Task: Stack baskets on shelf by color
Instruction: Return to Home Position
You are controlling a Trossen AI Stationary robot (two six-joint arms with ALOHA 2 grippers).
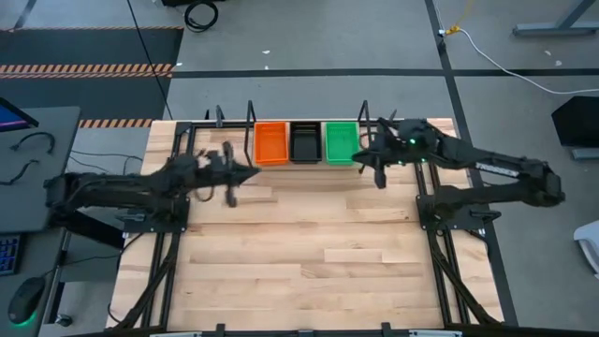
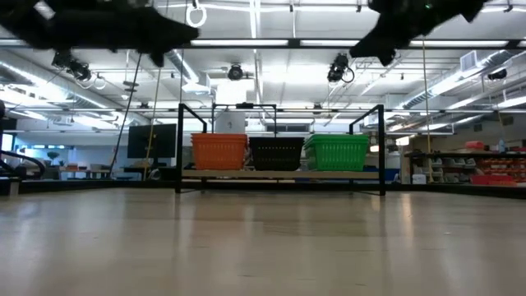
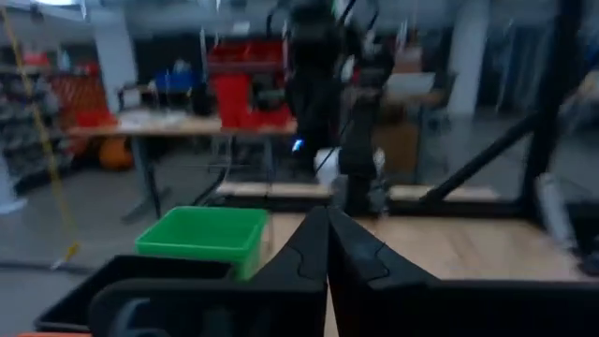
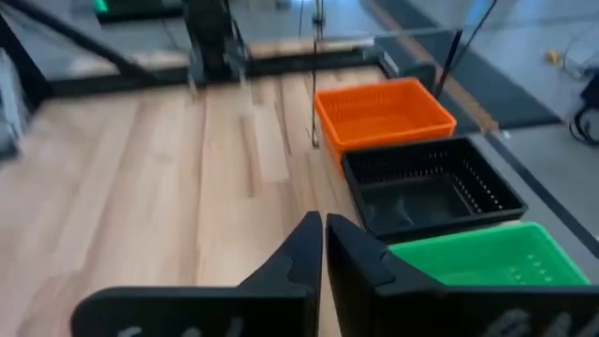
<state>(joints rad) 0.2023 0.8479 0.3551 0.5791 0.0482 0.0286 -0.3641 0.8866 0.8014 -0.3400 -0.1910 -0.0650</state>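
Note:
Three colours of baskets sit side by side on the shelf (image 1: 309, 165) at the table's far edge: orange (image 1: 271, 143), black (image 1: 305, 143) and green (image 1: 341, 142). The low view shows them resting on the board as orange (image 2: 219, 152), black (image 2: 276, 153) and green (image 2: 337, 152). How many are nested in each I cannot tell. My left gripper (image 1: 253, 173) hovers shut just left of the orange basket and holds nothing. My right gripper (image 1: 363, 161) hovers shut beside the green basket (image 4: 487, 253), also holding nothing. Both pairs of fingers, left (image 3: 328, 234) and right (image 4: 323, 229), are closed together.
Black upright rods (image 2: 179, 148) of the shelf frame stand at its ends. Bare wooden tabletop (image 1: 309, 253) stretches from the shelf to the near edge. Both arms hang high above the table in the low view. In the left wrist view the right arm (image 3: 323, 84) faces me.

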